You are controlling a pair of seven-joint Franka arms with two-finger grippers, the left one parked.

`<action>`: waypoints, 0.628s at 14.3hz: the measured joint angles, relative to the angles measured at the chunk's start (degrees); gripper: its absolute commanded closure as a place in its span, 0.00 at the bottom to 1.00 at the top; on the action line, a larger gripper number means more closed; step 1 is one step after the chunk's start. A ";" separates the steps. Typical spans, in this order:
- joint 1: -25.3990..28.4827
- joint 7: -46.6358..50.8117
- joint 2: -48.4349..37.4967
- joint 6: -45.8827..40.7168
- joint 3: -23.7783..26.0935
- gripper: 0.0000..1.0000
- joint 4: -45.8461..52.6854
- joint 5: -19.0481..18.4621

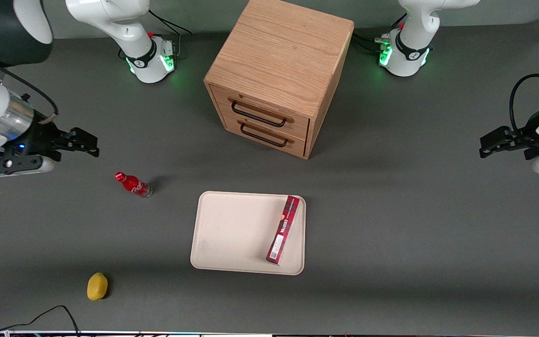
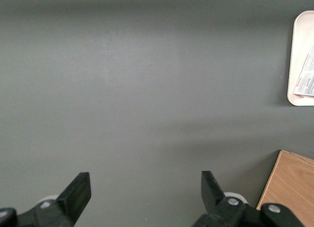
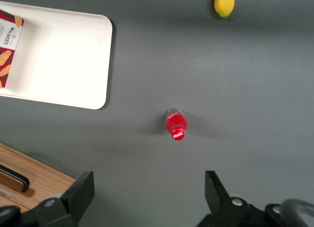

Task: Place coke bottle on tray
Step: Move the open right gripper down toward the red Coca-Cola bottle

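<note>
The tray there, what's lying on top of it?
Only a long red box lies on the cream tray, along one edge. Whatever is under the box is hidden. The coke bottle stands apart on the table, and the open gripper hovers farther back, empty.

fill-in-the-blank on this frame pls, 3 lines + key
1. The coke bottle stands on the ____, not yet on the tray.
2. The long box lying on the tray is ____ in colour.
3. The open gripper holds ____.

Missing words: table; red; nothing
</note>
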 measured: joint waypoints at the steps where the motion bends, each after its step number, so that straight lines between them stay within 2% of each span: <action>1: -0.86 0.00 0.04 -0.46 0.62 0.00 0.34 0.04; 9: -1.16 0.75 2.61 -0.84 1.97 0.00 0.15 0.04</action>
